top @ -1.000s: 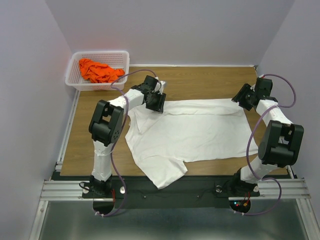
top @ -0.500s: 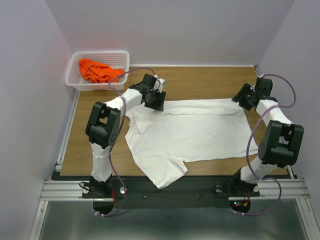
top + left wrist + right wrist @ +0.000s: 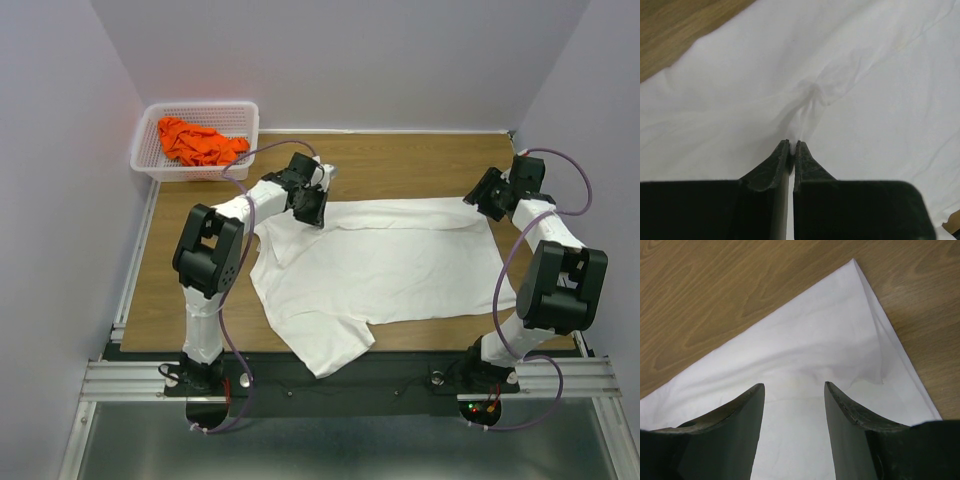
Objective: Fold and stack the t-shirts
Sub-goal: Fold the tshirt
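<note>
A large white t-shirt lies spread on the wooden table, one sleeve hanging toward the near edge. My left gripper sits at the shirt's far left edge and is shut, pinching a fold of the white cloth that puckers toward its tips. My right gripper stands open over the shirt's far right corner, its fingers hovering above the cloth with none of it between them. The orange t-shirt lies crumpled in the basket.
A white plastic basket stands at the far left corner of the table. Bare wood shows beyond the shirt. Grey walls close in on both sides.
The left gripper has closed on a fold of the white shirt at its far left edge. The right arm has not moved.
</note>
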Motion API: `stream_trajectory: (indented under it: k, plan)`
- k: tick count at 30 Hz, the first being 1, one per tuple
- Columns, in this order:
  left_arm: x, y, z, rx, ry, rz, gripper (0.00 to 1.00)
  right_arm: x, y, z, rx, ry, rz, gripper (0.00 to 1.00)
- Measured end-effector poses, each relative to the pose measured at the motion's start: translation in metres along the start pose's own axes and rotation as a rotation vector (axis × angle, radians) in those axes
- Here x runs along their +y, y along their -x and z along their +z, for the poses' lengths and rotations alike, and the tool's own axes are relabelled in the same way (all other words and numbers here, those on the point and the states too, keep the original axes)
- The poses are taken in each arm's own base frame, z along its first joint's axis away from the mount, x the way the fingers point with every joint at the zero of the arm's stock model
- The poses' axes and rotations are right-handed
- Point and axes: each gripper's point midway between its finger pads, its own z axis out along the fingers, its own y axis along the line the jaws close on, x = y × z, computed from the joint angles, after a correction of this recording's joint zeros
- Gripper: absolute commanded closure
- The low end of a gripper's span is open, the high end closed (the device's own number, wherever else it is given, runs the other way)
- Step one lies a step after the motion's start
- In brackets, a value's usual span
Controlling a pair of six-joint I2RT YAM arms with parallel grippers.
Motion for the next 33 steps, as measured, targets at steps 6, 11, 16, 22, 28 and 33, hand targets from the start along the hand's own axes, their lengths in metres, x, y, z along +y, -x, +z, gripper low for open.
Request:
stream_trajectory:
  k: [6, 11, 16, 22, 28, 33]
  plan:
    - [-0.023, -0.028, 0.0, 0.064, -0.049, 0.055, 0.9, 0.0, 0.0, 0.0, 0.0, 0.0, 0.0, 0.43]
    - [-0.042, -0.051, -0.006, 0.118, -0.088, 0.098, 0.81, 0.001, -0.001, 0.0, 0.004, 0.006, 0.001, 0.43]
    - [-0.055, -0.072, -0.01, 0.165, -0.111, 0.137, 0.51, 0.0, -0.003, 0.003, 0.014, 0.004, 0.003, 0.43]
    - [-0.06, -0.092, -0.011, 0.221, -0.103, 0.134, 0.13, -0.004, -0.008, 0.008, 0.033, -0.003, 0.007, 0.43]
    - [-0.045, -0.075, -0.016, 0.178, -0.027, 0.077, 0.15, -0.005, -0.007, 0.014, 0.041, -0.006, 0.0, 0.43]
    - [-0.014, -0.041, -0.033, 0.064, 0.044, -0.043, 0.25, -0.001, 0.003, 0.02, 0.033, 0.002, -0.015, 0.45]
